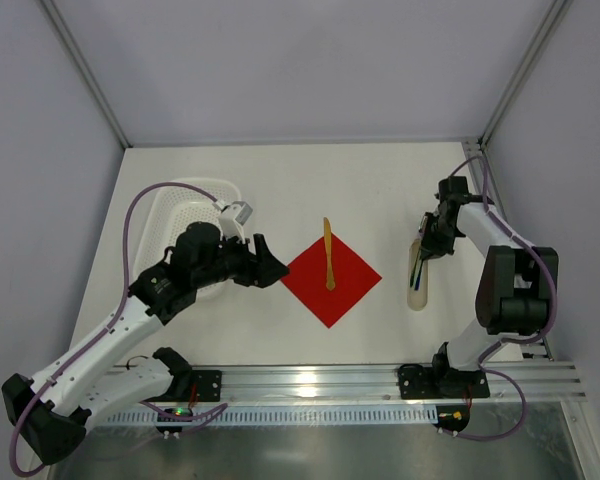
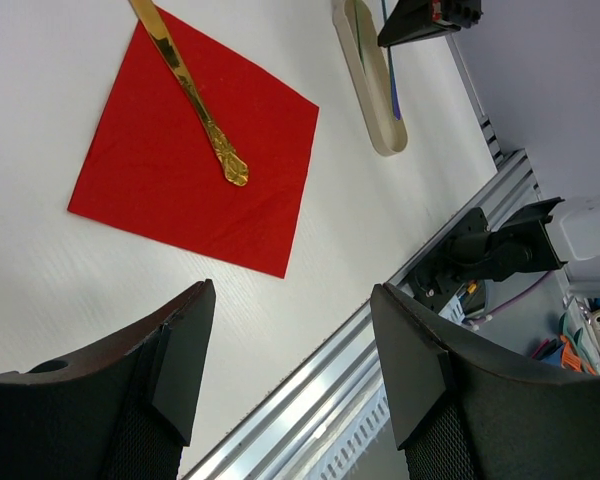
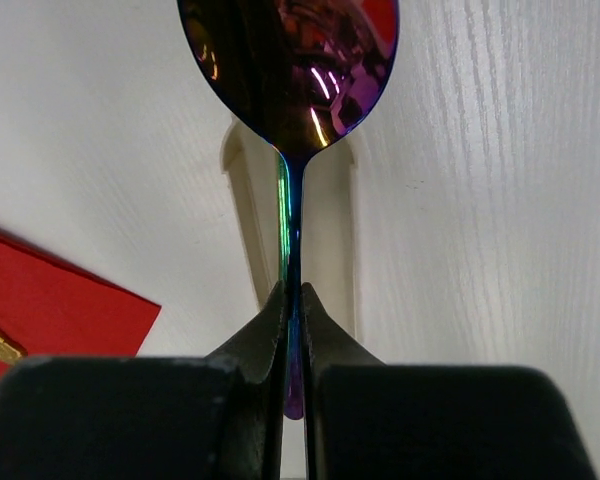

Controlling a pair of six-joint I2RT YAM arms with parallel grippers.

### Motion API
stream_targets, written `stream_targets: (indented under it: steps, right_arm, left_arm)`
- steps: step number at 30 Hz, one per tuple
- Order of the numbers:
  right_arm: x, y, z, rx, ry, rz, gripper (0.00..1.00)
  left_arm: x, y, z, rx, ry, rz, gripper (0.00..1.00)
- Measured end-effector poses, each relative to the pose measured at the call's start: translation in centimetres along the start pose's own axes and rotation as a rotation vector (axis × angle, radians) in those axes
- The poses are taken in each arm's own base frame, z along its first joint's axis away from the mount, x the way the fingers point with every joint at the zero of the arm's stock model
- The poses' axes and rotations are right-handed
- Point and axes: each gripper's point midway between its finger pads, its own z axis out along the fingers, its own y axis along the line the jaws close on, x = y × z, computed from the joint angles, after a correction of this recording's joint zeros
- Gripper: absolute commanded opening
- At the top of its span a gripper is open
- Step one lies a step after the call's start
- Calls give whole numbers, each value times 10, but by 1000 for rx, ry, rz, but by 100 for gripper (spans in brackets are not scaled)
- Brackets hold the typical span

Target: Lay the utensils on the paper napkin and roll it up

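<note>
**Napkin spread, gold utensil on it, spoon gripped**

Lying flat mid-table as a red diamond, crossed by the gold utensil, ornate handle end near centre (other end past the far corner). Pinched at the iridescent handle by right gripper over tray, purple bowl foremost.

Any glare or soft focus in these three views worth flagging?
Top external: bright glare spots on the rail, shadows soft. Left wrist: napkin and gold utensil sharp, left gripper dark and soft-edged. Right wrist: spoon bowl mirrors its surroundings; right gripper nearly black, no detail.
</note>
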Motion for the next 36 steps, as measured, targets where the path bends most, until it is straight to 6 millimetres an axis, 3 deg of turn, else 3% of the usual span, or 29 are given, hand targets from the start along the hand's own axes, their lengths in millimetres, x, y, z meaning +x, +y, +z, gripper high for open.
stream_targets:
  steps: [4,7,13,15,18,24,36]
  right_arm:
    - [-5,14,-14,-27,-27,-27,4]
    - [-5,42,-25,-46,-51,-82,4]
    - [16,149,-36,-160,-76,-276,4]
    - [24,186,-30,-189,-65,-325,4]
    - [38,223,-10,-200,-34,-366,4]
    - [61,242,23,-163,35,-361,4]
    - [54,252,31,-142,12,-308,4]
  left_arm:
    - [0,1,0,-5,-2,7,68]
    - [-1,2,0,-10,-4,9,68]
    - [-1,4,0,-18,-7,10,68]
    - [0,5,-1,-25,-6,10,68]
    - [-1,6,-3,-32,-13,12,68]
    - [-5,6,-8,-37,-38,17,69]
    - [-6,6,-8,-41,-41,17,69]
